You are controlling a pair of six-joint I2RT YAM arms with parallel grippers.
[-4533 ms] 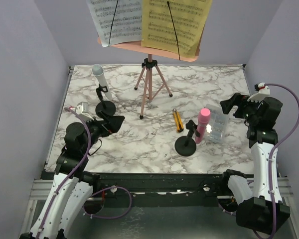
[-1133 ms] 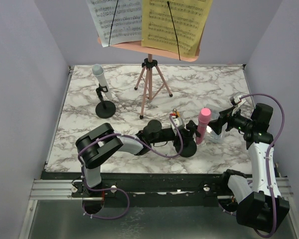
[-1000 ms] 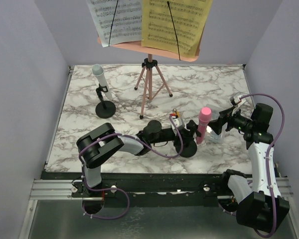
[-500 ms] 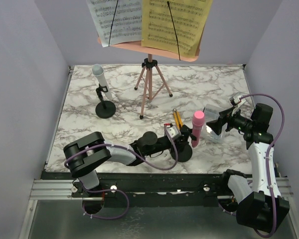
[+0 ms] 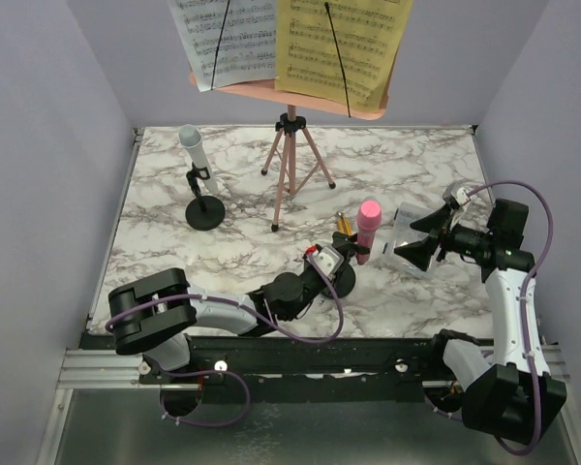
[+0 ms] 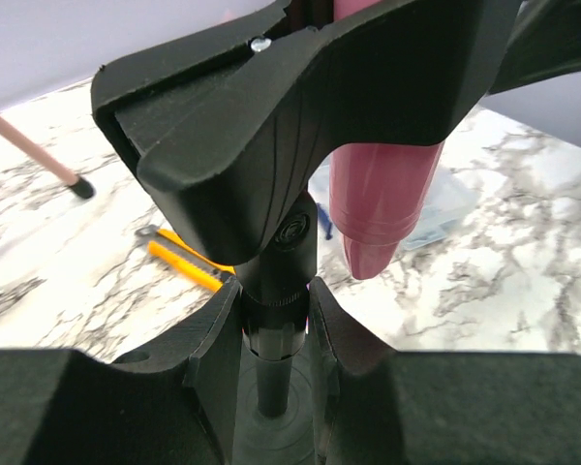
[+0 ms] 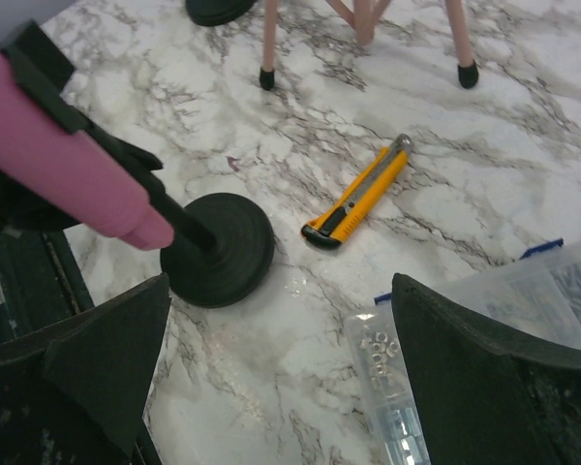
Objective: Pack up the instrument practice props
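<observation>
1. The pink microphone (image 5: 369, 225) is a smooth pink tube with a rounded end. It sits tilted in the clip of a black stand (image 5: 341, 281) that has a round base.
2. This pair is at the front middle of the marble table (image 5: 174, 262), just beside a yellow cutter (image 5: 343, 225).
3. The left gripper (image 6: 276, 373) is closed narrowly on the black stand's thin post, below the clip.
4. The right gripper (image 5: 418, 242) is spread wide and holds nothing, just by a clear box (image 7: 484, 320).
5. A grey-white microphone (image 5: 192, 147) stands upright in a 2nd stand (image 5: 204, 213) at the far left.
6. The pink music stand (image 5: 290, 174) at the back carries white pages (image 5: 228, 39) and yellow pages (image 5: 344, 44).
</observation>
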